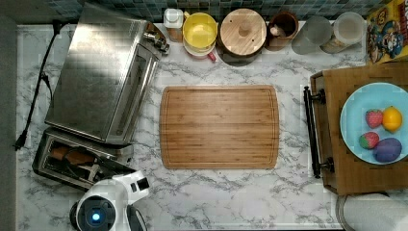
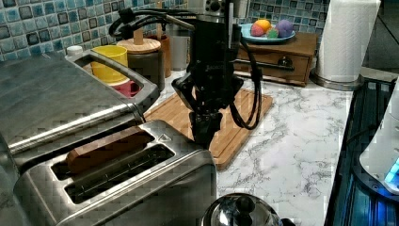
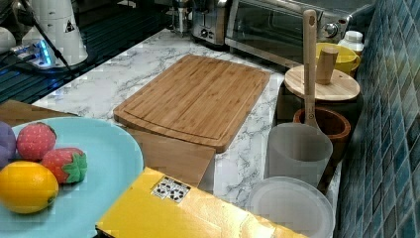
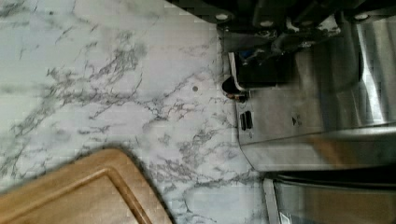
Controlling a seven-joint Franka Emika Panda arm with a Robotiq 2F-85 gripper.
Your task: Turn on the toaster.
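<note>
Where toaster (image 2: 117, 179) ends, gripper (image 2: 205, 134) tips hidden

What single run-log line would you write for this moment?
task: turn on toaster | hand at toaster's control end, above counter | bread in one slot | lever press: cannot tell

Bright, even light; glare on the toaster oven (image 1: 98, 72); blocky blur throughout.

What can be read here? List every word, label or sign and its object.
No words read clearly.
gripper: white lettering on its body, too blurred.
toaster: small triangle sign on top, unreadable.
yellow box: black-and-white code patch, unreadable.
</note>
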